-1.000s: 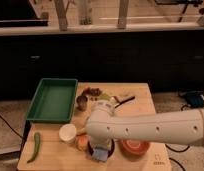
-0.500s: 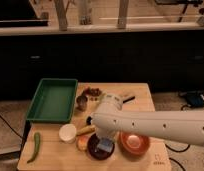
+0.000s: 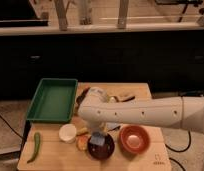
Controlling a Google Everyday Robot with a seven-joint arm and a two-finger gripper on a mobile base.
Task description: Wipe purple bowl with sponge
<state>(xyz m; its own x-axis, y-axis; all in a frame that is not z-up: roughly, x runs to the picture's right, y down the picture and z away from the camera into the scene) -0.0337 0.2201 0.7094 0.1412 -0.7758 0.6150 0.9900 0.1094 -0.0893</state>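
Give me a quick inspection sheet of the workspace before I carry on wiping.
Surface: wooden table.
Job's things: purple bowl front centre; sponge held above it.
Clutter: green tray rear left; white cup; green pepper front left; orange bowl right of the purple bowl; small items behind the arm, unclear.
Grippers: pincer at the sponge, below the white arm.
Cables: black cable on the floor, right.
Surroundings: dark counter behind the table.
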